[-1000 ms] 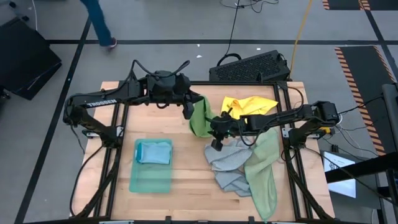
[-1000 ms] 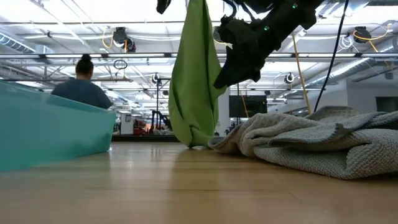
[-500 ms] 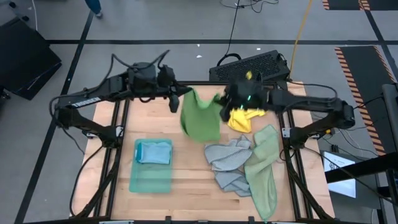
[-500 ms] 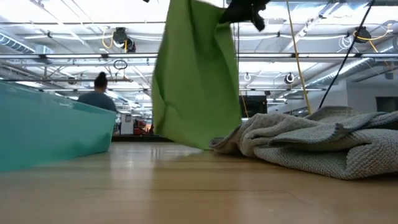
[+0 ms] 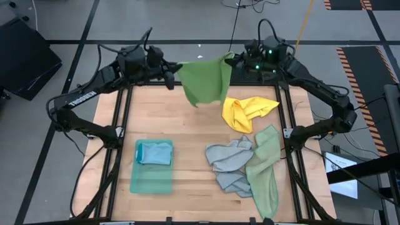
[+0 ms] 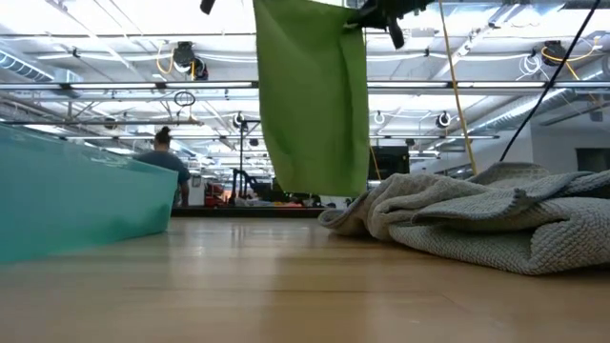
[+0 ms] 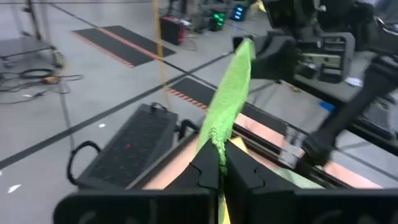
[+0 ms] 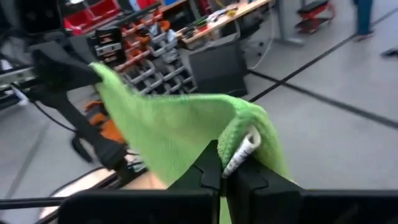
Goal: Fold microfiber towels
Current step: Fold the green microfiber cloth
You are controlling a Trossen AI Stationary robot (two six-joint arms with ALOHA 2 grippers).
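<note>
A bright green microfiber towel (image 5: 203, 81) hangs spread above the table's far edge, its lower edge (image 6: 319, 186) clear of the wood. My left gripper (image 5: 171, 76) is shut on its left top corner. My right gripper (image 5: 231, 60) is shut on its right top corner. A yellow towel (image 5: 245, 111) lies crumpled on the table below the right gripper. A grey towel (image 5: 228, 164) and a pale sage towel (image 5: 265, 170) lie in a heap at the right. A light blue towel (image 5: 154, 152) lies folded in a teal bin (image 5: 150, 181). My left gripper pinches the green towel's top corner (image 7: 216, 142) between its two fingers, coming nearly level from the table's left. The cloth runs from there as a taut upper edge toward the other gripper and hangs below. My right gripper pinches the opposite top corner (image 8: 239, 134), where a white tag (image 8: 244, 149) shows, between its two fingers. It comes nearly level from the table's right. The towel hangs flat below, lifted clear of the table.
A black box with a handle sits beyond the table's far edge behind the right gripper. In the low view the grey heap (image 6: 477, 224) fills the right and the teal bin (image 6: 76, 200) the left. A person (image 6: 167, 162) stands far off in the room.
Both grippers have risen and gone toward the table's far edge, drawing apart. The right gripper climbed from low by the grey heap, carrying the towel's other corner. The green towel, before a narrow bunch touching the table, is now spread out flat and lifted clear.
</note>
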